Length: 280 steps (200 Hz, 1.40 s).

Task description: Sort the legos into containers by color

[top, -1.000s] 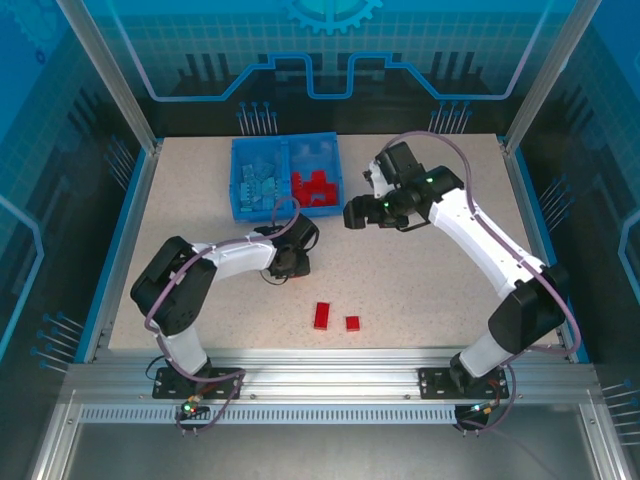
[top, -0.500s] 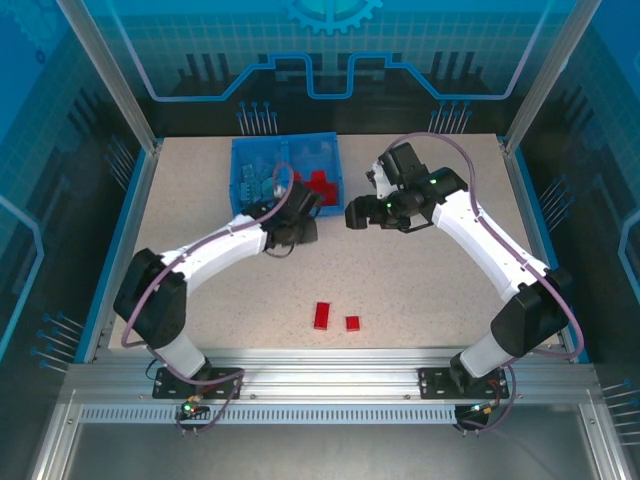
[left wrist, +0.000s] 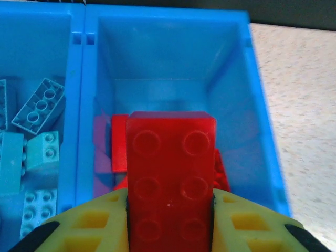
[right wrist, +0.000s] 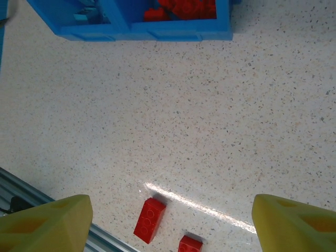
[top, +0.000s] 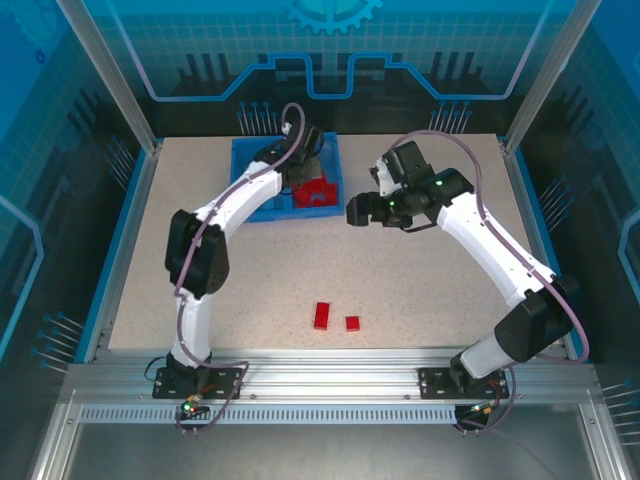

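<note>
One red brick, clamped in the left pincer, points lengthwise over the red compartment; right pincer gapes

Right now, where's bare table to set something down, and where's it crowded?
Free: the wide table stretch between the bin and the two loose red bricks, below the open right claw; also the far right corner. Crowded: the bin's red compartment, where the left claw holds a red brick over it.
</note>
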Each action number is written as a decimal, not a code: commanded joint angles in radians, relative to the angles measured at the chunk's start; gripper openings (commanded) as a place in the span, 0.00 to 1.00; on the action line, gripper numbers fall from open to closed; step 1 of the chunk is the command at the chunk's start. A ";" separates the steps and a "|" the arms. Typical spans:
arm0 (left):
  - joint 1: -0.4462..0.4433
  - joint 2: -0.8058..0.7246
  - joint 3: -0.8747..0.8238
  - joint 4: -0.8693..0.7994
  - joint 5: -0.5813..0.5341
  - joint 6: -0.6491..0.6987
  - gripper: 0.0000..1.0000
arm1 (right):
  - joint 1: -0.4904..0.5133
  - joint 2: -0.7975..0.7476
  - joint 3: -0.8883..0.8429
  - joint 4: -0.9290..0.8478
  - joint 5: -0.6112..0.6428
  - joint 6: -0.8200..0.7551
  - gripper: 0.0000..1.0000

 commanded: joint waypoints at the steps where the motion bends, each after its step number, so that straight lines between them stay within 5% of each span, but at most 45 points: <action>1: 0.007 0.090 0.154 -0.074 -0.006 0.068 0.27 | -0.018 -0.053 -0.011 -0.020 0.005 0.012 0.81; 74: 0.020 0.343 0.569 -0.248 0.025 0.090 0.53 | -0.025 -0.096 -0.028 -0.040 0.018 0.018 0.82; 102: 0.021 0.342 0.599 -0.263 0.035 0.101 0.62 | -0.024 -0.099 -0.046 -0.030 0.012 0.022 0.82; 164: -0.017 0.183 0.614 -0.398 0.151 0.169 0.63 | 0.010 -0.096 -0.161 -0.039 0.043 -0.031 0.83; 190: -0.060 0.025 0.449 -0.366 0.200 0.223 0.64 | 0.074 -0.087 -0.228 -0.049 0.057 -0.045 0.83; 230: -0.115 -0.318 -0.041 -0.167 0.234 0.303 0.65 | 0.233 -0.075 -0.353 -0.019 0.072 -0.050 0.83; 280: -0.132 -0.685 -0.602 0.058 0.291 0.272 0.82 | 0.382 0.036 -0.476 0.052 0.076 -0.098 0.84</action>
